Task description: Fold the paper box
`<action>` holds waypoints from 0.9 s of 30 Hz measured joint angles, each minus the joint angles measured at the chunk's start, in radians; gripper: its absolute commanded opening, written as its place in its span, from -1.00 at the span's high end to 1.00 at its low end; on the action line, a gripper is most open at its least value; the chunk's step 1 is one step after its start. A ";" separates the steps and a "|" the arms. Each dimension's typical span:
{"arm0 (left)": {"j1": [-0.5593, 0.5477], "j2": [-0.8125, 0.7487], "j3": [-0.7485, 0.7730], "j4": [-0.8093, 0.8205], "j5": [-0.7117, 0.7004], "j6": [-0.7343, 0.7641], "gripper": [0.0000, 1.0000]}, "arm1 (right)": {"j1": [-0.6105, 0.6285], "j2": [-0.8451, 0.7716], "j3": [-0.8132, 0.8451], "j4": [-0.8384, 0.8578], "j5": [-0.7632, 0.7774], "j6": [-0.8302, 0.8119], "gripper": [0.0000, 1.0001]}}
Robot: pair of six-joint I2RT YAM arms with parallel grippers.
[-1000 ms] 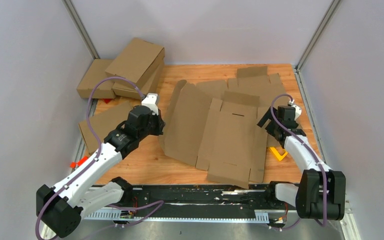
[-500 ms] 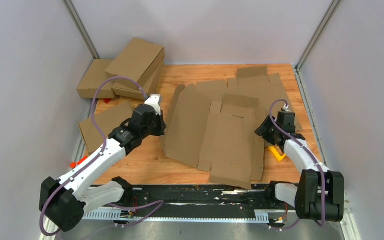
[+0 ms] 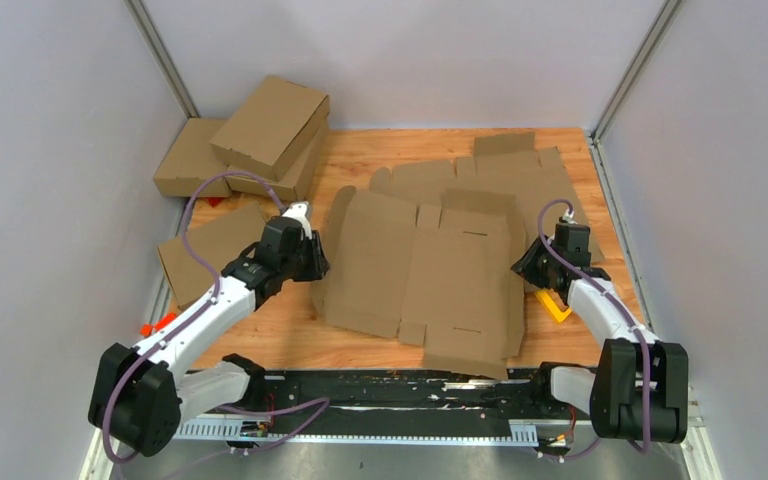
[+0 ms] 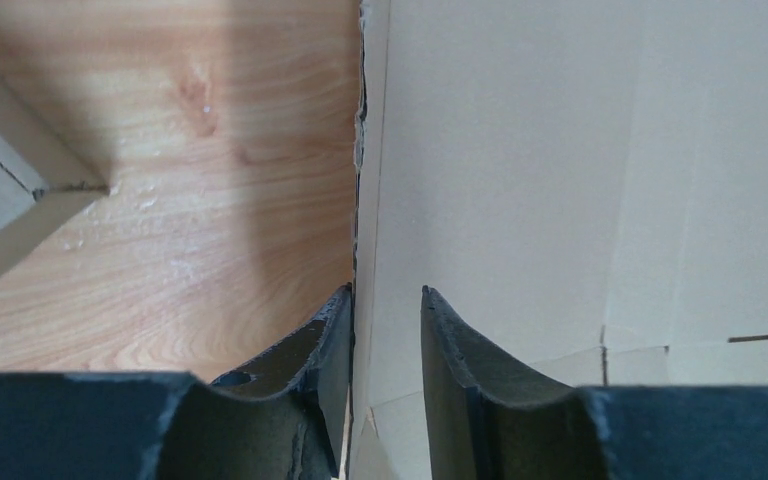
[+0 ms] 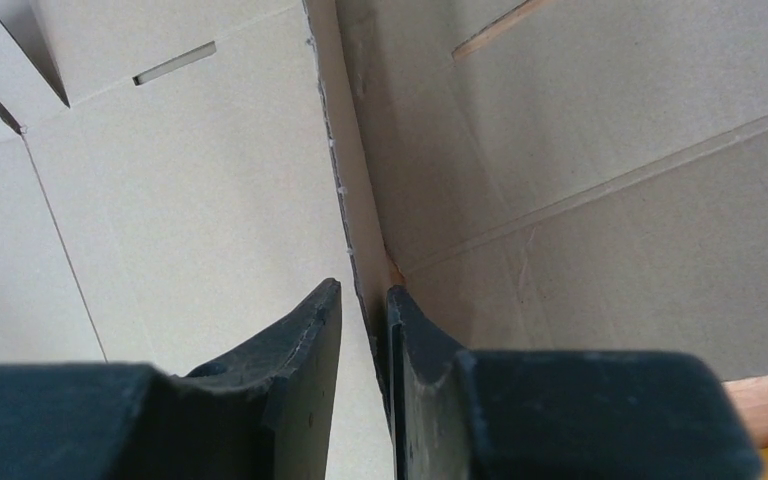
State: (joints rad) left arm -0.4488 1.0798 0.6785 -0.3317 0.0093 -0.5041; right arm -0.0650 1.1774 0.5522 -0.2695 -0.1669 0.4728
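The paper box (image 3: 440,270) lies unfolded as a brown die-cut sheet in the middle of the wooden table. My left gripper (image 3: 315,258) is at its left edge. In the left wrist view the jaws (image 4: 385,290) straddle that edge (image 4: 370,200): one finger touches it and the other stands apart, so the gripper is open. My right gripper (image 3: 523,262) is at the sheet's right edge. In the right wrist view its jaws (image 5: 363,285) stand narrowly apart around the raised edge (image 5: 345,220), with a gap beside one finger.
Another flat cardboard sheet (image 3: 505,165) lies under and behind the box. Closed brown boxes (image 3: 270,125) are stacked at the back left, and one more (image 3: 210,245) sits beside my left arm. A yellow object (image 3: 557,308) lies by the right arm. A red piece (image 3: 155,325) lies at the left rim.
The left panel, held up steeply a second ago, has dropped partway and the left jaws have parted. The right gripper came down onto the right edge and its jaws narrowed.
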 measured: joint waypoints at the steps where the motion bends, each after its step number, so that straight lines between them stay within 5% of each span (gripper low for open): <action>1: 0.006 0.006 -0.014 0.003 0.001 -0.004 0.21 | 0.000 0.000 0.000 0.000 0.000 0.000 0.52; 27: 0.013 0.289 -0.067 0.141 0.016 0.018 0.10 | 0.038 0.021 -0.015 0.016 0.003 -0.008 0.52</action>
State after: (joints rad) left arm -0.4358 1.3685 0.6117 -0.1905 0.0257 -0.4866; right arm -0.0273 1.1988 0.5369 -0.2535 -0.1638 0.4648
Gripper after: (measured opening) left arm 0.478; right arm 0.247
